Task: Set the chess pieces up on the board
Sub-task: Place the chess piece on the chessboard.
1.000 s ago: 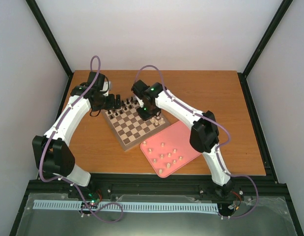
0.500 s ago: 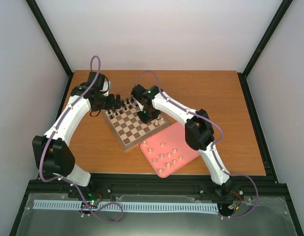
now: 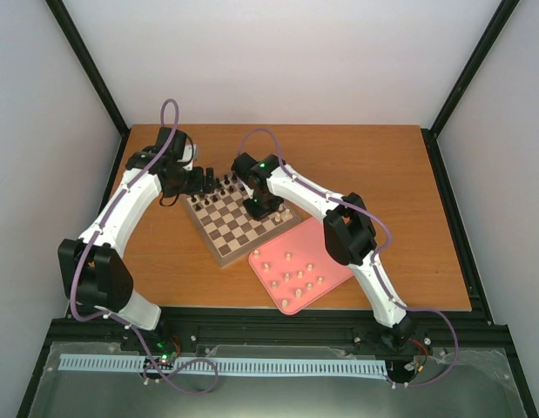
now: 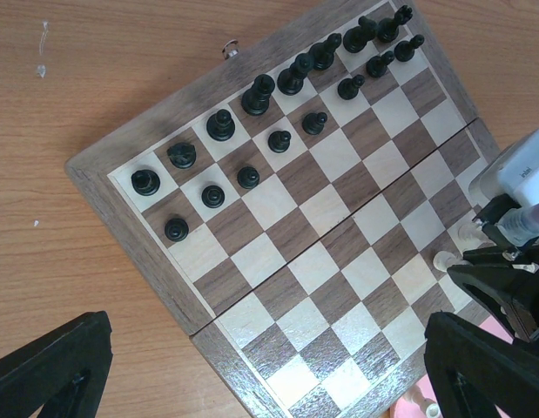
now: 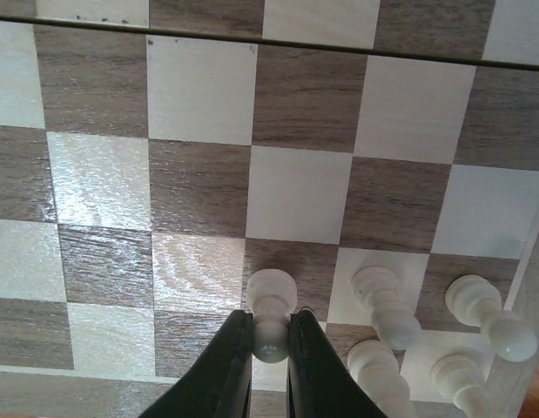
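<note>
The checkered wooden board (image 3: 239,219) lies mid-table, with black pieces along its far edge (image 4: 252,96). My right gripper (image 5: 271,335) is shut on a cream pawn (image 5: 271,305), holding it by the head with its base on a dark square near the board's right corner (image 3: 261,207). Several cream pieces (image 5: 387,305) stand on the squares just right of it. More cream pieces (image 3: 291,274) lie on the pink tray (image 3: 326,239). My left gripper (image 3: 195,181) is open and empty above the board's far-left corner; its fingers (image 4: 51,366) frame the board.
The pink tray touches the board's right corner. The right arm's wrist (image 4: 517,187) shows at the right edge of the left wrist view. Bare wooden table (image 3: 373,165) lies behind and to the right.
My right gripper has lowered, with the cream pawn in it. The left arm has not moved.
</note>
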Robot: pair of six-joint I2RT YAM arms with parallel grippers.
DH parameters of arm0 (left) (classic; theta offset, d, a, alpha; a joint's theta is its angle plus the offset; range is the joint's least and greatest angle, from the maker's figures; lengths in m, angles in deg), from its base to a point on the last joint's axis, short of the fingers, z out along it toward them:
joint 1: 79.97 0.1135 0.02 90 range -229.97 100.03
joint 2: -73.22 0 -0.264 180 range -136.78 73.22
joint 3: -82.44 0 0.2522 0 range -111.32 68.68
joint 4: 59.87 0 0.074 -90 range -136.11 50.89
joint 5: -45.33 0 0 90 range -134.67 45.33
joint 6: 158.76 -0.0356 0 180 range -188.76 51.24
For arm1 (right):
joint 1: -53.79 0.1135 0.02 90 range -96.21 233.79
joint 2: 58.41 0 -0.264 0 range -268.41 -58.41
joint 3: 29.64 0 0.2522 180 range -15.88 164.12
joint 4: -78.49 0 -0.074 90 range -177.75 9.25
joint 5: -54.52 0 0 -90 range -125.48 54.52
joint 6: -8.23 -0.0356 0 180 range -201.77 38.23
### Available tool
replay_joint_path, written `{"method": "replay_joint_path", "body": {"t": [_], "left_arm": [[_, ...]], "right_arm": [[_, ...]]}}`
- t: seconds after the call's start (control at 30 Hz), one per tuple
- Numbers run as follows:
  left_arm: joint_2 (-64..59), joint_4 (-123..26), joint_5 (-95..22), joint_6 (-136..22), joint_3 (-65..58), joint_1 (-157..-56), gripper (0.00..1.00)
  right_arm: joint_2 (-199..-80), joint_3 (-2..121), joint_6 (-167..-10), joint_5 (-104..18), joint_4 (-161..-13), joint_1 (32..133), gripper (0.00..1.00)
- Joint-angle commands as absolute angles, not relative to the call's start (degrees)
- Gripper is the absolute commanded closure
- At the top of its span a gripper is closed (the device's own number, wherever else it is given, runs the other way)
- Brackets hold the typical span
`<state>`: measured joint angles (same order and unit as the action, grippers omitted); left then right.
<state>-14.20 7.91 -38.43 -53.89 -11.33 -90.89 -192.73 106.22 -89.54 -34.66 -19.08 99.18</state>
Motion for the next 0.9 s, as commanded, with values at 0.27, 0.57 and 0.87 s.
{"method": "replay_joint_path", "body": {"t": [0.27,0.57,0.87], "left_arm": [[-14.89,7.98,-38.4,-54.15,-12.97,-90.52,0.0],[-14.98,8.07,-38.25,-54.17,-13.06,-90.52,0.0],[-15.11,8.23,-38.31,-54.18,-13.41,-90.52,0.0]], "right_arm": [[-194.5,107.34,-89.51,-33.14,-19.63,99.14,0.87],[-194.91,107.25,-89.55,-32.84,-19.33,99.14,0.8],[-190.2,105.28,-87.77,-37.01,-20.66,99.19,0.58]]}}
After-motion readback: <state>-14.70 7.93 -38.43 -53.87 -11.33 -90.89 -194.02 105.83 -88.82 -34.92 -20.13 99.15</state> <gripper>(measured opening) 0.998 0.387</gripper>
